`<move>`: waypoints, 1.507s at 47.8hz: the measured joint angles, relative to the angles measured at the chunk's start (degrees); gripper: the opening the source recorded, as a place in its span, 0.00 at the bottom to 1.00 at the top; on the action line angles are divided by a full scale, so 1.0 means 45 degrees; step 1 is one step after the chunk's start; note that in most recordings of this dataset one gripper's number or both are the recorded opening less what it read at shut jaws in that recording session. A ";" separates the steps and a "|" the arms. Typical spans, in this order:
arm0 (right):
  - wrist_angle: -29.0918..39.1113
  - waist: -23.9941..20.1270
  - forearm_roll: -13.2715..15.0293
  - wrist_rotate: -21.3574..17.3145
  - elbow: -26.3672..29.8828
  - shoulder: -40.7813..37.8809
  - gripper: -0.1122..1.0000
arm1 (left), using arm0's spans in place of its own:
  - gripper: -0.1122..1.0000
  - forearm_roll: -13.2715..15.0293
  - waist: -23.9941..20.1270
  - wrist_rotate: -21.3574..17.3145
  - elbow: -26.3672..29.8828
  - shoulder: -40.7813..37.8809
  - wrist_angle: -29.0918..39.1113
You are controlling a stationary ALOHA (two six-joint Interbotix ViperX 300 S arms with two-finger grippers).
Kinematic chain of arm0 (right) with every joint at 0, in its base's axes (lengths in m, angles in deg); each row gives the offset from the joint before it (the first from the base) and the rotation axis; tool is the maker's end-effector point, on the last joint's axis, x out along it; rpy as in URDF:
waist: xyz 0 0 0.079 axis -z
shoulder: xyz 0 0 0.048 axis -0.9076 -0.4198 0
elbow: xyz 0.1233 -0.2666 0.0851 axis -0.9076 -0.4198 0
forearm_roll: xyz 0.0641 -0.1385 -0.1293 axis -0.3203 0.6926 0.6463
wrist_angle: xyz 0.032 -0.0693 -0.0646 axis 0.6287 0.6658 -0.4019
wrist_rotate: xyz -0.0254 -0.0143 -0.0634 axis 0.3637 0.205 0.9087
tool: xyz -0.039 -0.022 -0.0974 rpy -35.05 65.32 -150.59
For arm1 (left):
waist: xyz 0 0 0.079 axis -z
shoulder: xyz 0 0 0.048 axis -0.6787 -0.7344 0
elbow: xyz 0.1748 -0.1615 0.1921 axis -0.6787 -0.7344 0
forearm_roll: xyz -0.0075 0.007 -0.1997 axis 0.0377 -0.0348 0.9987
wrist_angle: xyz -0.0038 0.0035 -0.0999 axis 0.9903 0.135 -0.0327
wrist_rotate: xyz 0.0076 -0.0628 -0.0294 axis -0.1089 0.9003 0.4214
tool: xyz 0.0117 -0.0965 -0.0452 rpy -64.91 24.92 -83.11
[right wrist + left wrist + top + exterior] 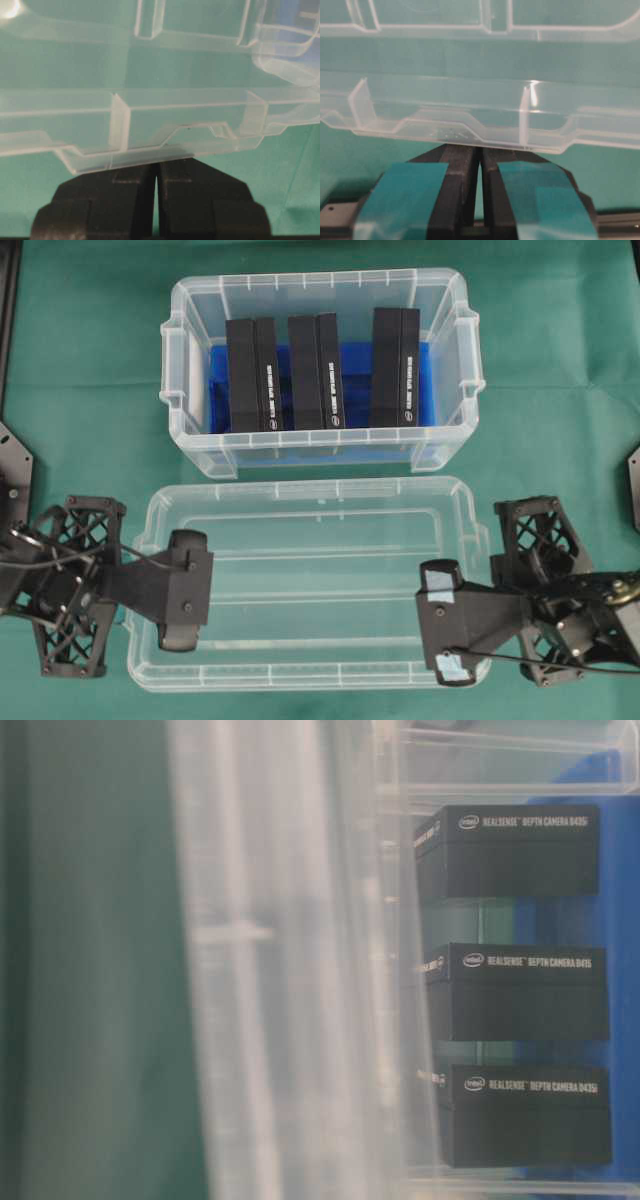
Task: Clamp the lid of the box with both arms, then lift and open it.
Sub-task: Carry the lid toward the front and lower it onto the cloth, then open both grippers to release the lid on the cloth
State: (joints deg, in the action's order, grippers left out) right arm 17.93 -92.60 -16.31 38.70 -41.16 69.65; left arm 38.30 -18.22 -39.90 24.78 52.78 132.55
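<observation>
The box (196, 445), a deep clear tub with a blue insert, stands open at the back and holds three upright black blocks (318, 371). The clear lid (310, 540) is off it, level and in front of it, between both arms. My left gripper (205, 590) is shut, its tips against the lid's left end rim (470, 132). At the right end my right gripper (428, 623) is shut the same way, tips at the rim (150, 152). In both wrist views only a thin slit shows between the fingers (457, 170) (130, 185), with nothing in it. The lid is up off the table.
Green cloth (90, 390) covers the table around the box. In the table-level view the blurred lid (280, 970) fills the left and middle, with the black blocks (520, 990) behind it. Black arm mounts stand at the far left (12, 470) and far right (633, 475) edges.
</observation>
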 measured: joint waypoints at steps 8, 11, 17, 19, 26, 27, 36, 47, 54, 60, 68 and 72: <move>-0.0820 0.0000 0.0000 0.0000 -0.0430 -0.0430 0.10 | 0.12 -0.0020 0.0156 0.0234 -0.0254 -0.0410 -0.0332; -0.1074 0.0020 0.0000 -0.0020 -0.0566 -0.0586 0.10 | 0.12 0.0000 0.0156 0.0352 -0.0371 -0.0566 -0.0488; -0.1641 0.0000 0.0000 -0.0098 -0.0762 -0.0840 0.10 | 0.12 -0.0020 0.0156 0.0605 -0.0742 -0.0859 -0.1152; -0.1953 0.0020 0.0020 -0.0176 -0.0801 -0.0918 0.10 | 0.12 -0.0020 0.0137 0.0781 -0.0859 -0.0996 -0.1543; -0.3281 0.0195 0.0078 -0.0371 -0.1113 -0.1289 0.10 | 0.12 -0.0156 -0.0137 0.1250 -0.1289 -0.1484 -0.3105; -0.3457 0.0195 0.0078 -0.0391 -0.1191 -0.1348 0.10 | 0.12 -0.0156 -0.0117 0.1309 -0.1348 -0.1563 -0.3262; -0.4707 0.0176 -0.0156 -0.0430 -0.1777 -0.1914 0.10 | 0.12 -0.0137 -0.0098 0.1309 -0.1699 -0.2188 -0.4746; -0.5117 0.0195 -0.0215 -0.0430 -0.2109 -0.2031 0.10 | 0.12 -0.0137 -0.0098 0.1289 -0.1777 -0.2324 -0.4902; -0.5117 0.0176 -0.0215 -0.0430 -0.2109 -0.2031 0.10 | 0.12 -0.0137 -0.0098 0.1289 -0.1777 -0.2324 -0.4941; -0.5117 0.0195 -0.0215 -0.0430 -0.2109 -0.2031 0.10 | 0.12 -0.0137 -0.0098 0.1289 -0.1797 -0.2324 -0.4961; -0.5098 0.0195 -0.0215 -0.0430 -0.2109 -0.2051 0.10 | 0.12 -0.0137 -0.0117 0.1289 -0.1797 -0.2324 -0.4941; -0.5078 0.0195 -0.0215 -0.0430 -0.2109 -0.2031 0.10 | 0.12 -0.0137 -0.0117 0.1289 -0.1797 -0.2305 -0.4941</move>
State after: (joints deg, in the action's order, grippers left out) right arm -4.93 -91.72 -17.28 36.76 -50.66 60.51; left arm 37.69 -18.75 -34.10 16.70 42.41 110.31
